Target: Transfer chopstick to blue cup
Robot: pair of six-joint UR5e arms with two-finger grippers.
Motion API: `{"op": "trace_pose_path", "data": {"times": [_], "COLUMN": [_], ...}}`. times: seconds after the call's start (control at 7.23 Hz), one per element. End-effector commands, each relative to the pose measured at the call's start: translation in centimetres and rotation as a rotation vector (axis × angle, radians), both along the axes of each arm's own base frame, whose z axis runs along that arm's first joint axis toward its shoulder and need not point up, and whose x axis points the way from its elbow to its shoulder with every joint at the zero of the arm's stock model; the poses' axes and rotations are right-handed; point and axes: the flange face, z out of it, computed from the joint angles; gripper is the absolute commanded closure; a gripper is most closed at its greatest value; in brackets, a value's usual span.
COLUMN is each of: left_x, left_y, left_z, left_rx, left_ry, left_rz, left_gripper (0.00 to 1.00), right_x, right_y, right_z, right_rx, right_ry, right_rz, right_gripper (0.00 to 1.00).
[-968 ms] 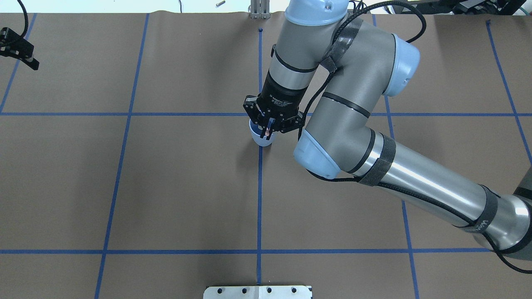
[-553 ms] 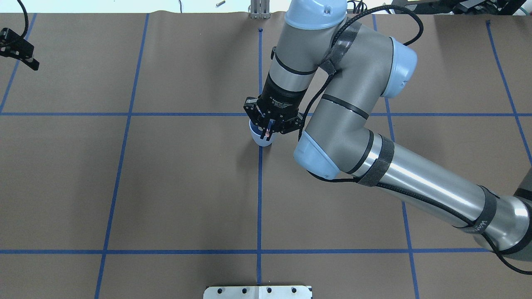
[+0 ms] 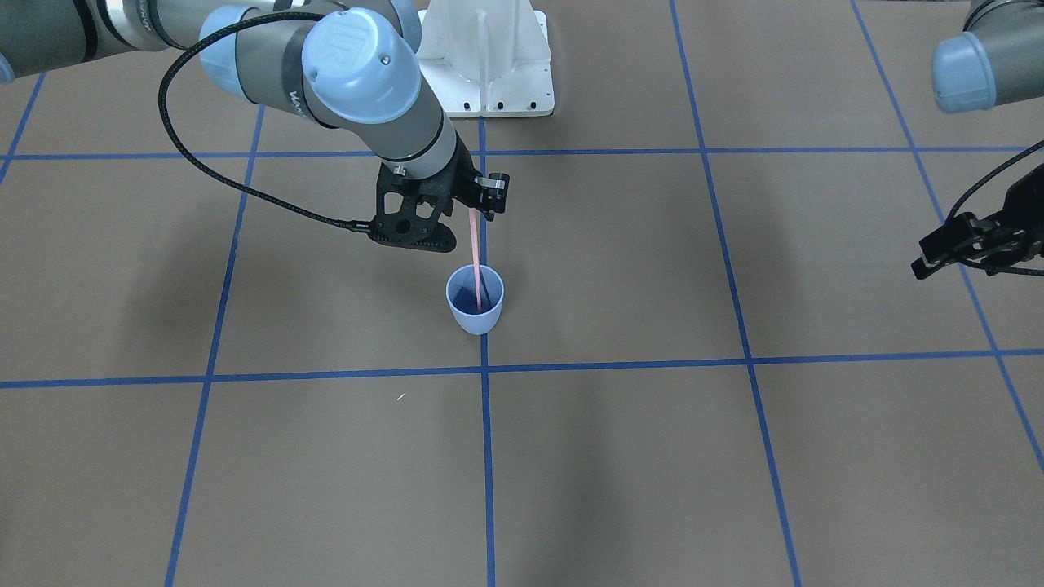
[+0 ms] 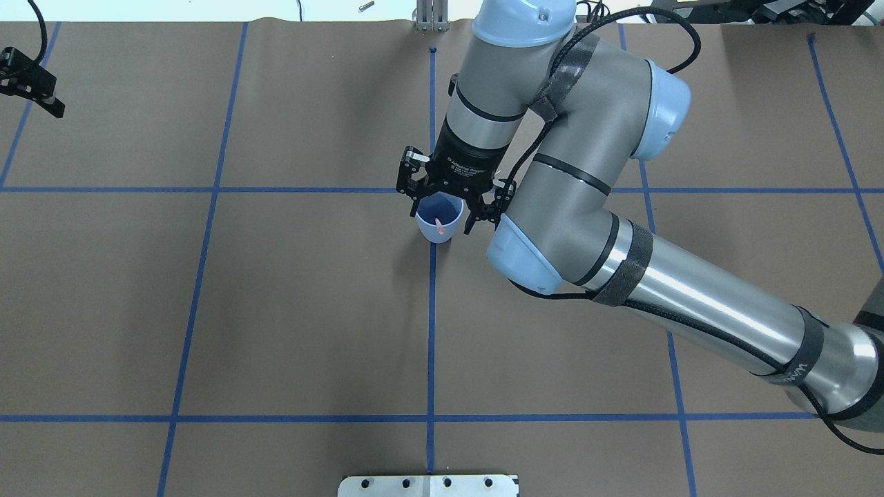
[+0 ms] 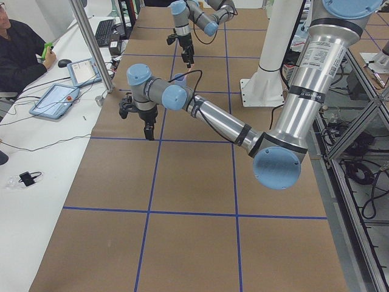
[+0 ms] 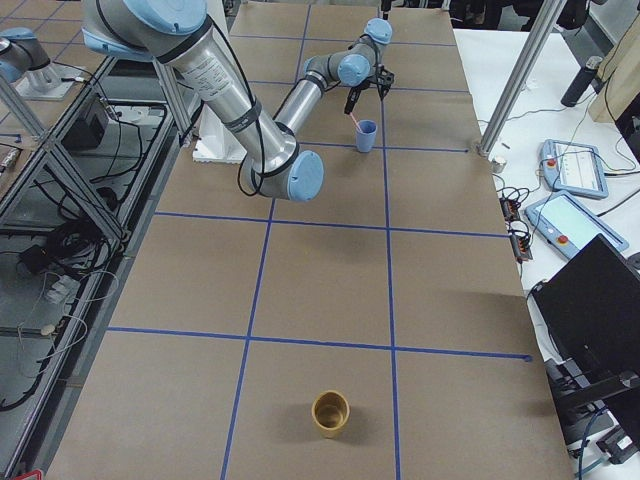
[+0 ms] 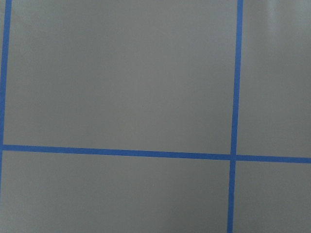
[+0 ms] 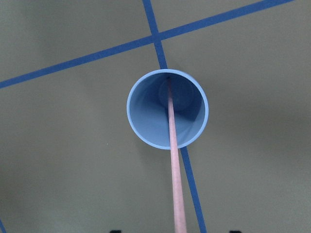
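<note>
The blue cup (image 4: 440,222) stands upright on the middle blue line; it also shows in the front view (image 3: 475,303) and the right wrist view (image 8: 146,121). One salmon-pink chopstick (image 3: 475,253) stands in it, its lower end on the cup's bottom and its upper part leaning over the rim (image 8: 174,160). My right gripper (image 4: 449,199) hangs straight above the cup, jaws open, touching nothing, with the stick's top between the fingers (image 3: 492,194). My left gripper (image 4: 33,84) hangs empty at the far left and looks open.
A tan cup (image 6: 330,412) stands far off at the table's right end. A white mount plate (image 3: 486,61) sits at the robot's base. Blue tape lines (image 7: 235,97) grid the brown table. An operator's desk with tablets (image 5: 61,97) runs along the far side.
My right gripper has opened and let go of the chopstick, which now stands free in the blue cup. The left arm has not moved.
</note>
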Motion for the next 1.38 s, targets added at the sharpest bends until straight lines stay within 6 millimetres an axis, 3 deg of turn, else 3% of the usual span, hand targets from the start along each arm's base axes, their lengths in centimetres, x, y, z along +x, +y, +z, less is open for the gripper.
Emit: {"op": "trace_pose_path", "data": {"times": [0.0,0.14,0.28,0.41,0.55,0.69,0.97,1.11,1.24], "left_x": [-0.4,-0.4,-0.4,-0.7,-0.9,-1.1,-2.8,-5.2,-9.2], "left_y": [0.2,0.2,0.1,0.1,0.6,1.0,4.2,4.9,5.4], "left_z": [-0.8,-0.8,-1.1,-1.4,-2.4,-2.5,1.0,3.4,5.9], "left_rx": [0.017,0.017,0.035,0.060,0.085,0.087,0.106,0.153,0.162], "left_ry": [0.005,0.006,0.010,0.016,0.018,0.020,0.003,-0.021,-0.044], "left_rz": [-0.005,-0.006,-0.008,-0.012,-0.013,-0.014,0.017,0.057,0.039], "left_gripper": [0.01,0.01,0.01,0.01,0.01,0.01,0.01,0.01,0.01], "right_x": [3.4,7.9,13.4,20.6,26.3,31.4,45.7,51.0,52.9], "right_y": [-1.2,-2.9,-3.7,-6.4,-8.4,-9.0,-5.4,-3.3,-1.2], "right_z": [-0.7,1.7,5.4,10.3,14.7,19.4,32.8,38.3,41.4], "right_rx": [0.059,0.113,0.222,0.253,0.301,0.327,0.499,0.507,0.478], "right_ry": [-0.005,0.001,0.014,0.061,0.111,0.157,0.169,0.187,0.192], "right_rz": [0.075,0.108,0.106,0.149,0.147,0.095,-0.076,-0.095,-0.092], "right_gripper": [0.00,0.00,0.00,0.00,0.00,0.00,0.00,0.00,0.00]}}
